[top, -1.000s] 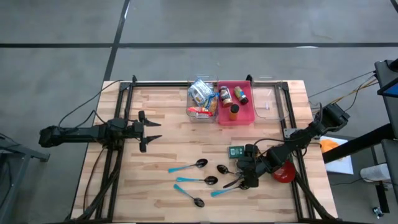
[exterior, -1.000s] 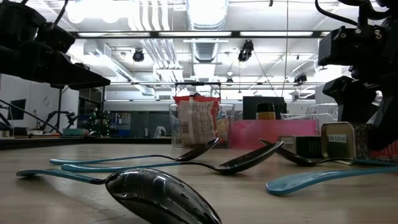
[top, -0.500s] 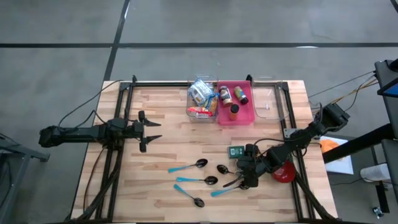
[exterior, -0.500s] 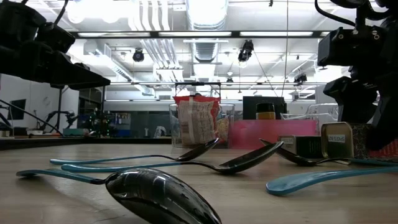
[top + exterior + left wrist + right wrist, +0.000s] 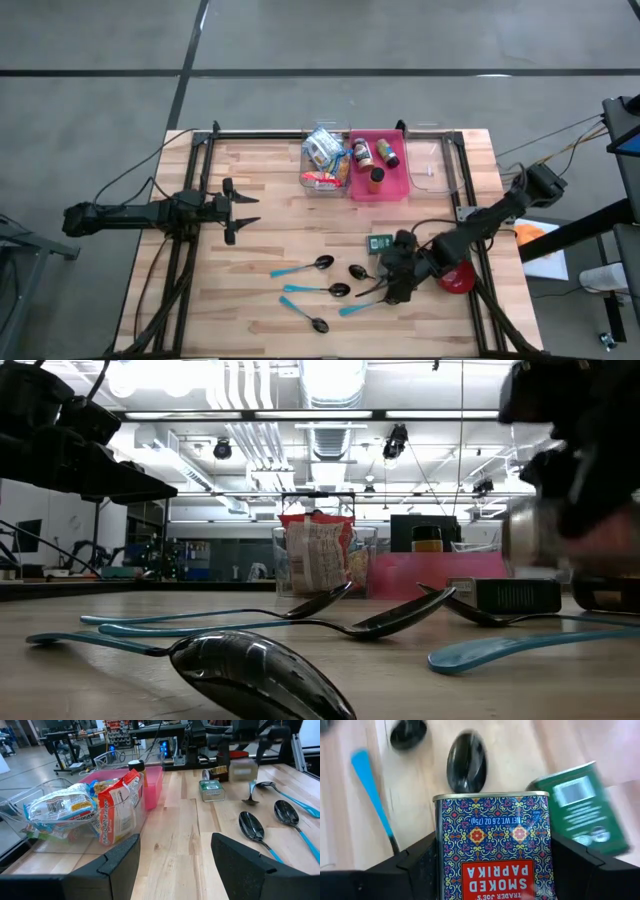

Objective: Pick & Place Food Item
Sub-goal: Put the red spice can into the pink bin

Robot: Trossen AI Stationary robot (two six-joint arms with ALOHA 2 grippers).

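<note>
- Right gripper (image 5: 398,280) grips a paprika tin (image 5: 492,842) between its fingers, above the table (image 5: 270,190) near the spoons (image 5: 330,289); a green tin (image 5: 580,805) lies just beside
- Left gripper (image 5: 240,210) hangs with fingers apart, holding nothing, well apart from the pink bin (image 5: 392,180)

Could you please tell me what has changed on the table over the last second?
The right gripper, shut on the smoked paprika tin, has lifted it off the table beside the green tin; in the low view the tin now hangs blurred above the table, where earlier it lay on its side. The left gripper stays open and parked at the left. The spoons, the pink bin and the clear bin have not moved.
</note>
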